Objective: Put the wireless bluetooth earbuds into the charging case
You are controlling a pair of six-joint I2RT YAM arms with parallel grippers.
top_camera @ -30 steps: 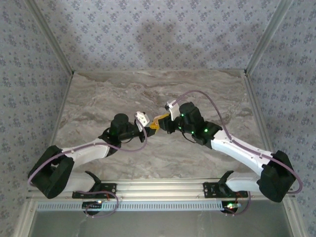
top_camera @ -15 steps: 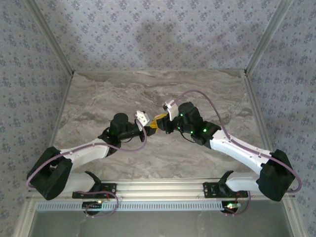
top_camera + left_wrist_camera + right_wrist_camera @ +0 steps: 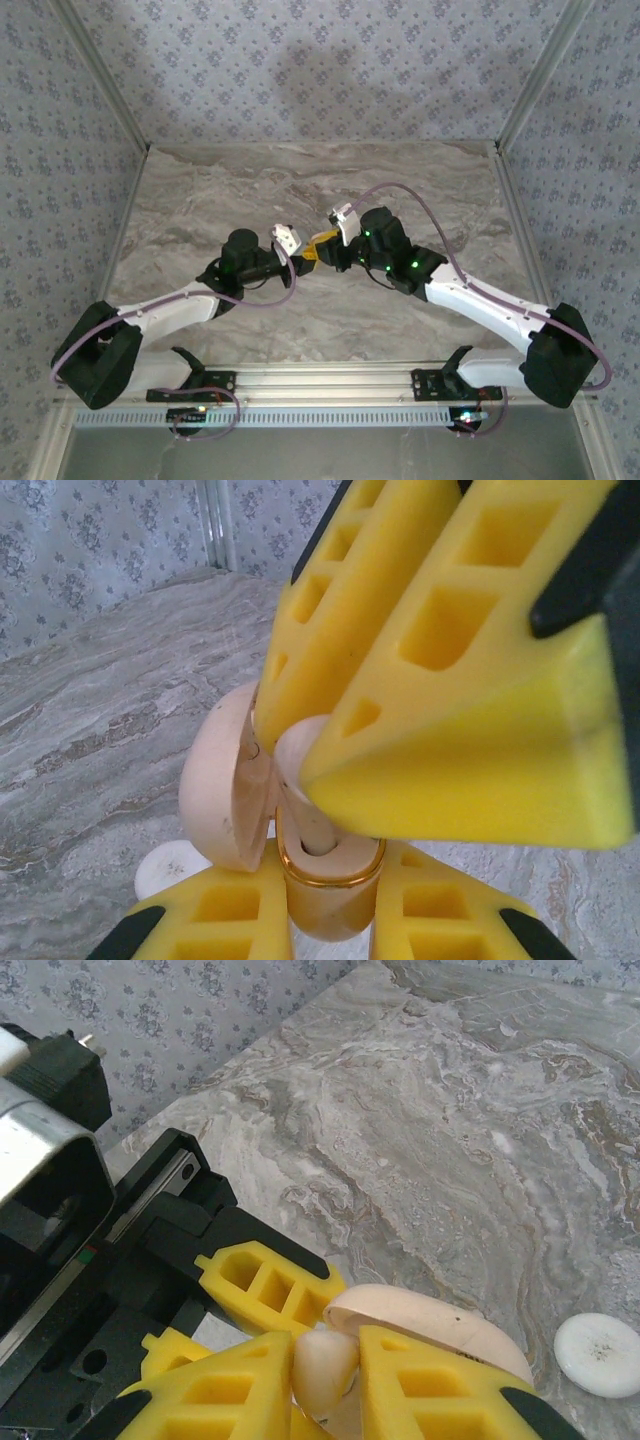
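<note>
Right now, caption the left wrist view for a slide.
Left gripper grips open charging case; right gripper holds an earbud in it.

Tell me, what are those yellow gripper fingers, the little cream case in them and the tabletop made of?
Gripper fingers: matte yellow plastic, possibly rubbery; moulded square pockets show.
Charging case: smooth cream plastic with a soft sheen, shiny gold, metal-look rim on its base.
Table: grey veined, marble-like; real stone or printed laminate, can't tell.
</note>
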